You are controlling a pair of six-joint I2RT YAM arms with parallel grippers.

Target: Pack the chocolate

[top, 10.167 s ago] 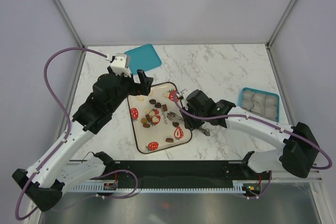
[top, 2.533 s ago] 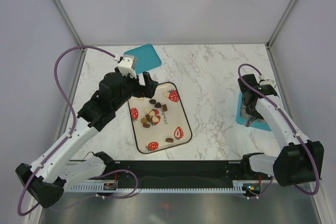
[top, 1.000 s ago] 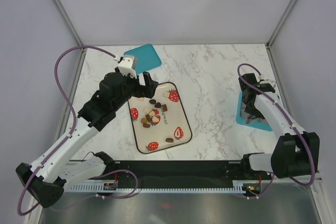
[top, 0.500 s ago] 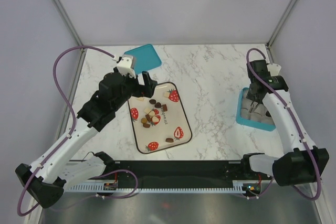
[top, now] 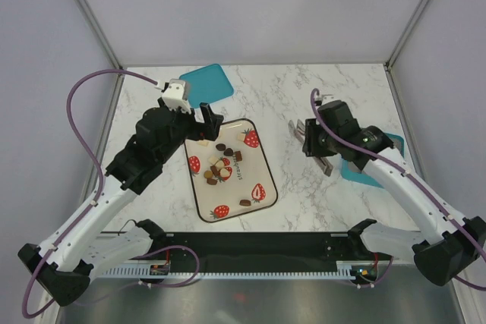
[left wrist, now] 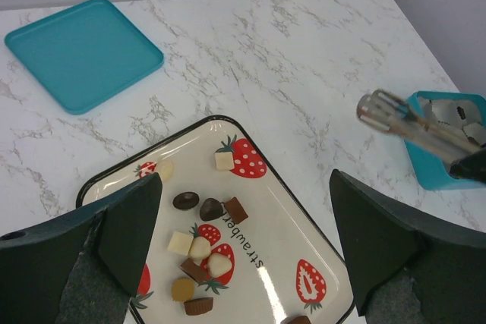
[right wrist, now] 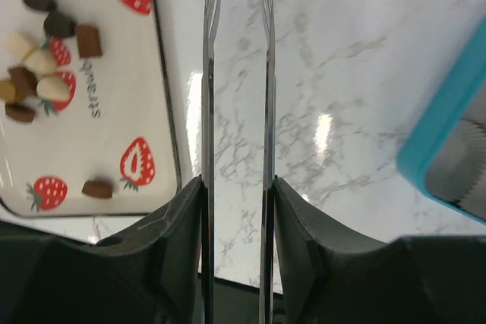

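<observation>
Top view: the chocolate sits on the strawberry tray, mid-surface. Approx. a dozen pcs, most bunched in the tray's far half, one stray by the near-right strawberry print. Your left gripper hangs over the tray's far-left corner, jaws at full spread, nothing in them. Your right gripper is btwn the tray and the teal box at right, clamped on metal tweezers. The teal lid lies far left, well apart from the box.

Left wrist: fingers stand wide either side of the pile, touching nothing. The tweezers show at right, tips toward the tray, empty. Only part of the box interior shows, so can't tell what's packed.

Right wrist: the blades run parallel w/ a gap, nothing pinched. They lie over bare surface, just right of the tray rim.

Judgement: early going. Most pcs are left to carry over, one per trip, and the lid prob. goes on last.
</observation>
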